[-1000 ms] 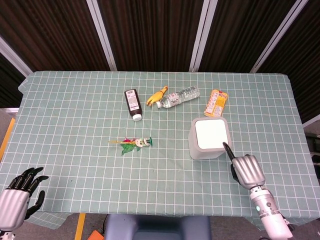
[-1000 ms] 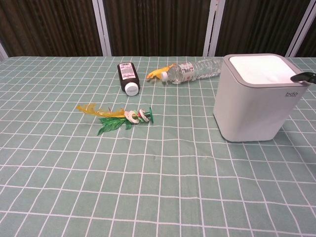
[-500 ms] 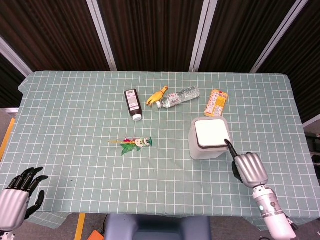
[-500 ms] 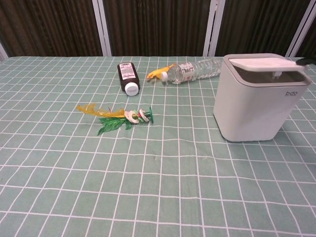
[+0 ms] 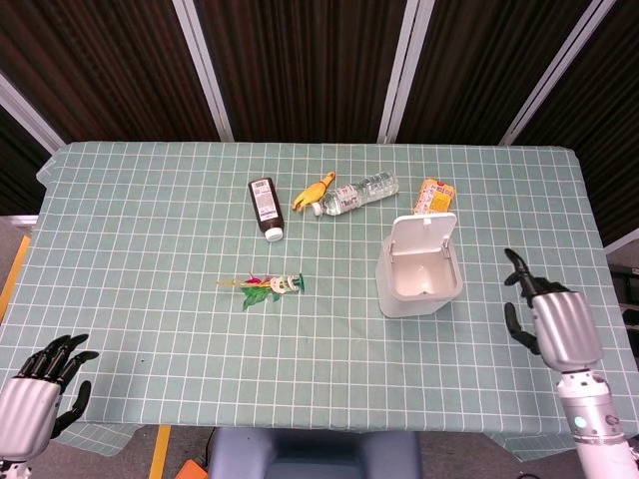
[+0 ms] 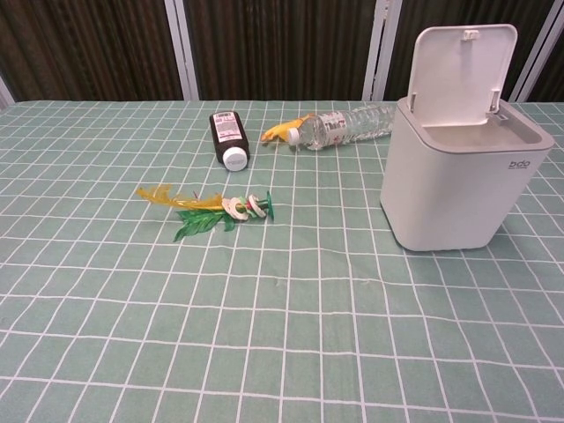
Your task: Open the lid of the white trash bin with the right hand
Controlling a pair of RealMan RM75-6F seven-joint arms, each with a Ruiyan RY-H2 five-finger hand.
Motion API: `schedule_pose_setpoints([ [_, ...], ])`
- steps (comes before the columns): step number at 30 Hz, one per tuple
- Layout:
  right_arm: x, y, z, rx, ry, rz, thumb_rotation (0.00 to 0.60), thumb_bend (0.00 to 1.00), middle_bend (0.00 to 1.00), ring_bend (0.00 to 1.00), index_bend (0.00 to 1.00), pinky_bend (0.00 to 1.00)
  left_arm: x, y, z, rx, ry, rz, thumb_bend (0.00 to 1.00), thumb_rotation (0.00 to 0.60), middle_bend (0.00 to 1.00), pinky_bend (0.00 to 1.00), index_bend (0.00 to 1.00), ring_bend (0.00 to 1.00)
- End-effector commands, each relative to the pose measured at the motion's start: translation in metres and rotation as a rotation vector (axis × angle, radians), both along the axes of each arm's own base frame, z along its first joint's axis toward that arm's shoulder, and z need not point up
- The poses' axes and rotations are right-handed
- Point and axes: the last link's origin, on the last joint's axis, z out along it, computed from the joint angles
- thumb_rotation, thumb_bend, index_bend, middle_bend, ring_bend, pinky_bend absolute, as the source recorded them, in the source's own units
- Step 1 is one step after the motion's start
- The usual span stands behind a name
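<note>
The white trash bin (image 5: 419,282) stands right of the table's middle, and the chest view shows its front wall (image 6: 454,189). Its lid (image 5: 426,233) stands raised at the far rim, upright in the chest view (image 6: 458,66), and the inside shows nothing. My right hand (image 5: 552,322) hangs to the right of the bin, well apart from it, holding nothing with its dark fingers loosely apart. My left hand (image 5: 38,387) rests at the near left table edge, fingers spread and empty. Neither hand shows in the chest view.
A brown bottle (image 5: 265,208), a yellow toy (image 5: 315,189) and a clear water bottle (image 5: 355,193) lie behind the bin's left. An orange packet (image 5: 434,193) peeks from behind the lid. A green and yellow feathered toy (image 5: 264,286) lies mid-table.
The lid went from shut to fully upright. My right hand, which had a fingertip at the bin's near rim, pulled away to the right.
</note>
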Motion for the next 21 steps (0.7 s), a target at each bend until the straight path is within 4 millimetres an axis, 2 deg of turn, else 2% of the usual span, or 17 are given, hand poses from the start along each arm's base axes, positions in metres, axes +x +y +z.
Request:
schedule_pose_setpoints([
  [1,-0.020,0.009,0.026,-0.066,-0.034,-0.042,0.600,0.45,0.19,0.14,0.00,0.29,0.000,0.000,0.000,-0.002,0.001,0.001,0.50,0.600,0.19,0.33,0.32,0.17],
  [2,-0.027,0.015,0.032,-0.084,-0.046,-0.047,0.600,0.43,0.16,0.09,0.00,0.21,0.000,0.000,-0.001,-0.002,0.001,0.002,0.50,0.600,0.19,0.33,0.32,0.17],
  [4,-0.038,0.025,0.039,-0.112,-0.056,-0.054,0.600,0.38,0.10,0.01,0.00,0.15,0.000,0.000,-0.001,-0.001,0.002,0.003,0.50,0.600,0.19,0.33,0.32,0.17],
  [7,-0.060,0.045,0.042,-0.122,-0.028,-0.090,0.600,0.32,0.04,0.00,0.00,0.15,0.000,0.001,-0.002,-0.002,0.005,0.004,0.50,0.600,0.19,0.33,0.32,0.17],
  [10,-0.077,0.053,0.035,-0.096,0.006,-0.125,0.600,0.28,0.01,0.00,0.00,0.12,0.000,0.000,-0.003,-0.003,0.011,0.008,0.50,0.600,0.19,0.33,0.32,0.17],
  [21,-0.079,0.058,0.002,0.018,0.111,-0.093,0.600,0.25,0.00,0.00,0.00,0.09,-0.003,0.003,-0.004,-0.009,0.022,0.016,0.50,0.600,0.19,0.33,0.32,0.17],
])
